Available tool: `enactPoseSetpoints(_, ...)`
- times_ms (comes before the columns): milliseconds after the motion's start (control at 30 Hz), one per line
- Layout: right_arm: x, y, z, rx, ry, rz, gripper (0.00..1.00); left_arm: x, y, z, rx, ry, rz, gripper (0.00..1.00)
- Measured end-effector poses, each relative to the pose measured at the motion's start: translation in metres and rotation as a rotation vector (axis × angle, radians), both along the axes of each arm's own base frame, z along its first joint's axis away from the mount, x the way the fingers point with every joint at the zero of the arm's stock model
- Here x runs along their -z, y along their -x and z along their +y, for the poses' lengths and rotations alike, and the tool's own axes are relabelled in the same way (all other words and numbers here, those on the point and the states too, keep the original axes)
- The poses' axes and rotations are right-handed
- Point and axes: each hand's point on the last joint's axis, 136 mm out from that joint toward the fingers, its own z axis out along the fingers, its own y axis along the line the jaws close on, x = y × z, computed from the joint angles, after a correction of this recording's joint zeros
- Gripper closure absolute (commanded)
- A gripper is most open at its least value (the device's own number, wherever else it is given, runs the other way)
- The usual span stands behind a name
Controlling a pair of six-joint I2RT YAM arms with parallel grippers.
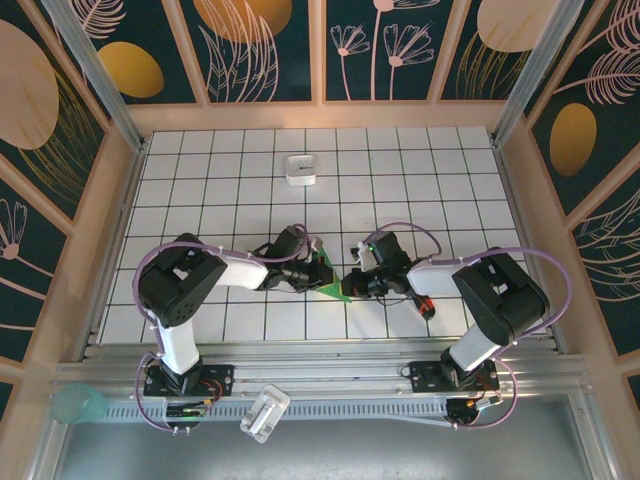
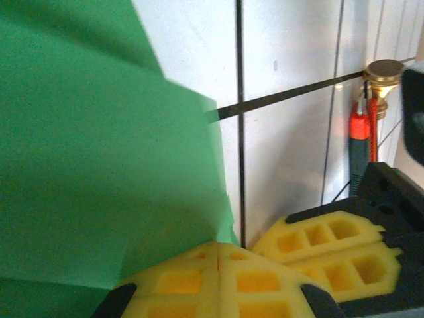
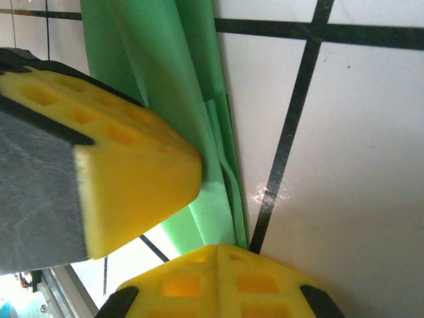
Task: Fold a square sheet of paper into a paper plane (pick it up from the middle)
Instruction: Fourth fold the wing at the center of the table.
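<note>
Two closed pincers meet nose to nose over the middle of the table (image 1: 200, 180), and the green paper (image 1: 330, 288) sits right between them, so both can work one narrow piece at once. In my left wrist view the left pincer (image 1: 303, 272) has its yellow pads pressed flat together, with the paper's lower edge running in under their tips and the sheet fanning away to that pincer's left. In my right wrist view the right pincer (image 1: 352, 283) is shut as well. A long layered fold of the paper leads straight to the seam of its pads, and the left pincer's pad lies against the fold from the side. I can't tell whether either pincer has the paper nipped or is only bearing on it with closed tips. I judge this to be a creasing step: the paper is already a narrow wedge with stacked layers, not a flat square, so the plane looks partly formed but unfinished. A screwdriver (image 1: 425, 303) lies just behind the right pincer, and a white box (image 1: 300, 170) sits well beyond both, clear of the work.
</note>
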Motion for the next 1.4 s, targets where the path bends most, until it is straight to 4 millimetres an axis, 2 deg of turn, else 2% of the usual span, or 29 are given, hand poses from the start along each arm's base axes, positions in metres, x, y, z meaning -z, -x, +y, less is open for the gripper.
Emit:
enactPoseSetpoints(533,0.002,0.001,-0.001,0.002,0.014,0.016,1.00,0.001,-0.004,0.002,0.015,-0.036,-0.020,1.00)
enactPoseSetpoints(1400,0.004,0.001,-0.003,0.015,0.037,0.045,1.00,0.003,-0.037,0.037,-0.026,-0.074,-0.042,1.00)
